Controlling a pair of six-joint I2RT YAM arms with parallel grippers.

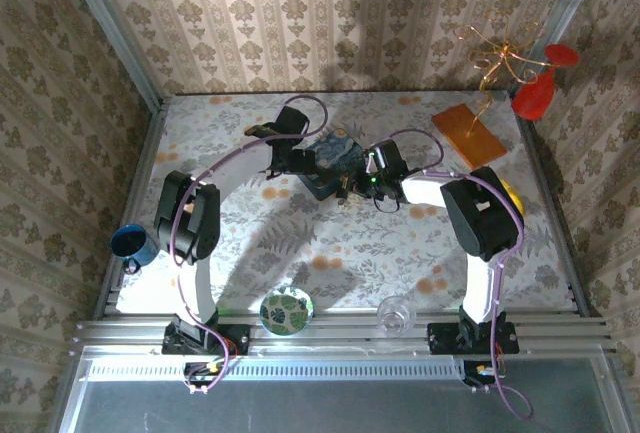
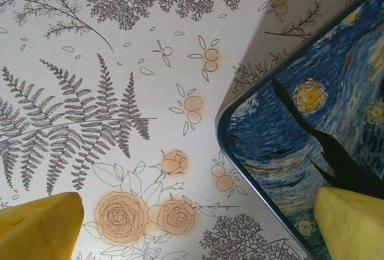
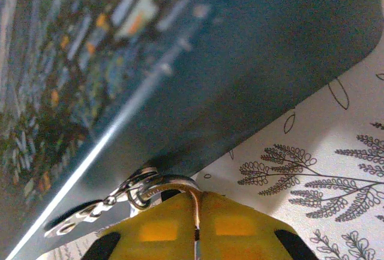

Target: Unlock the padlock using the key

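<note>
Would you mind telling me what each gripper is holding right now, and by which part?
Right gripper: shut on a thin silvery loop, seemingly the padlock's shackle, pinched where it runs between the pads. Left gripper: open, holding nothing.

Blue box [image 1: 338, 151] blocks centre; bare tablecloth [image 1: 400, 243] nearside free; mug [image 1: 132, 245], plate [image 1: 286, 310], glass [image 1: 396, 313] line edges.

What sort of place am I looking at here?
Probably a robot test booth dressed to look domestic: wallpapered walls, a floral tablecloth, and an aluminium rail where the left arm and right arm are bolted.
</note>
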